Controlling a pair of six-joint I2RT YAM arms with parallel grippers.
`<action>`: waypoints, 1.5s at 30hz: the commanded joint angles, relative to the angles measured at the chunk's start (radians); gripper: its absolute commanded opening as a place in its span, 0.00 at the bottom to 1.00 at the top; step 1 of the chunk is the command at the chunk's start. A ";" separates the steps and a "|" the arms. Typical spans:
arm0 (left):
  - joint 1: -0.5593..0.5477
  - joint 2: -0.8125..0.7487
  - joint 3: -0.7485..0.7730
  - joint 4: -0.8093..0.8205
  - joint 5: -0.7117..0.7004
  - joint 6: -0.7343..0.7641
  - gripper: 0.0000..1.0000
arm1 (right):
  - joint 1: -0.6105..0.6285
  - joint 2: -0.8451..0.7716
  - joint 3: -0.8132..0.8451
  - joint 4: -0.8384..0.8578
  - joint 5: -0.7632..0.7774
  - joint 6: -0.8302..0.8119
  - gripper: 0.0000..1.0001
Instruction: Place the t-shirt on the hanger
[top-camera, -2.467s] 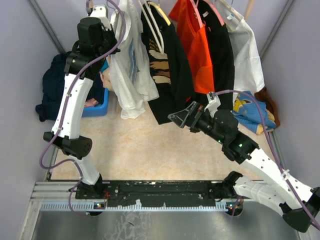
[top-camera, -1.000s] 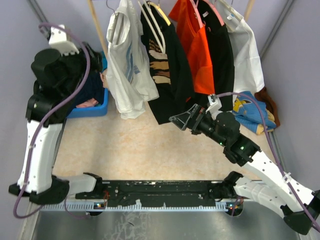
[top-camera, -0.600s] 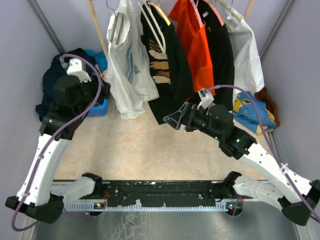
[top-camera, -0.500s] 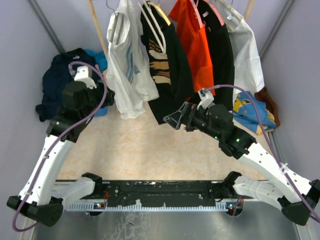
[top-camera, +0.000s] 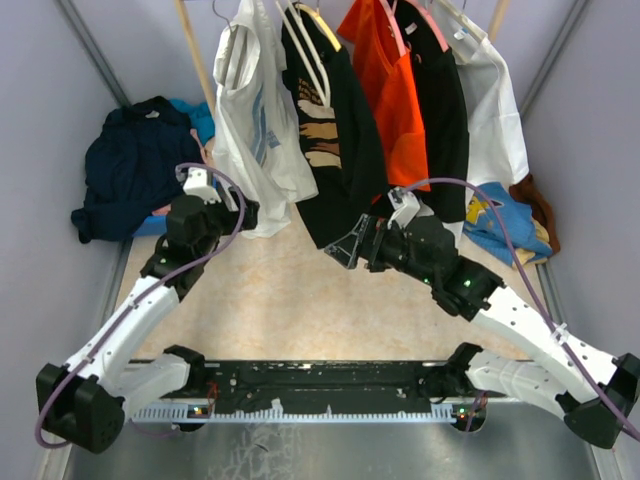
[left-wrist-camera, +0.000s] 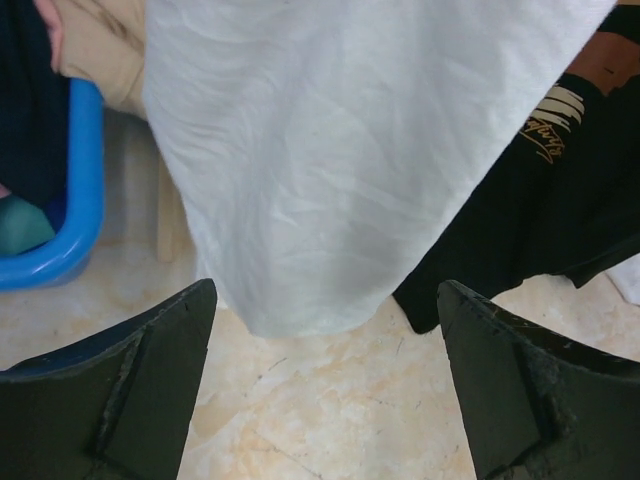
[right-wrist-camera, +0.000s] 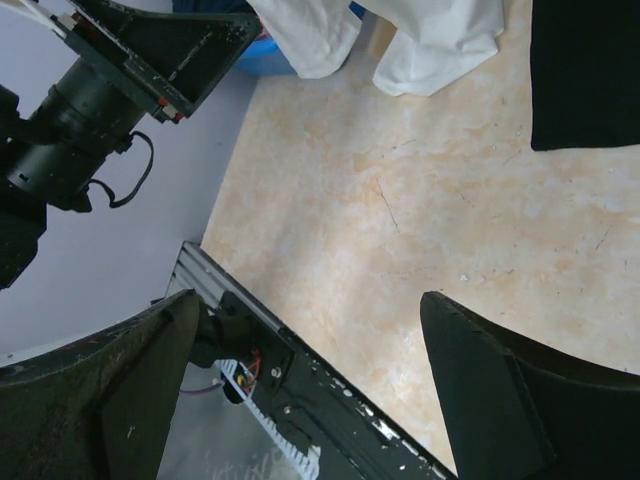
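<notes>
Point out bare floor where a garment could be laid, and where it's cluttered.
Bare floor lies between the left gripper, right gripper and black base rail. Crowded: hanging clothes at the back, dark pile left, blue heap right.

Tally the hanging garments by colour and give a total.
White: 2, the t-shirt and a plain white garment
Black: 2, a black printed shirt and a plain black garment
Orange: 1, an orange shirt
Total: 5
</notes>
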 joint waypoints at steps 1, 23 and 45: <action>-0.029 0.058 -0.016 0.243 -0.003 -0.001 0.96 | 0.008 -0.017 -0.009 0.040 0.002 0.001 0.92; -0.086 -0.004 0.235 0.086 -0.186 0.090 0.00 | 0.008 -0.070 -0.097 0.090 -0.010 0.016 0.94; -0.087 -0.026 0.450 -0.102 -0.178 0.124 0.29 | 0.008 -0.088 -0.121 0.102 -0.014 0.038 0.96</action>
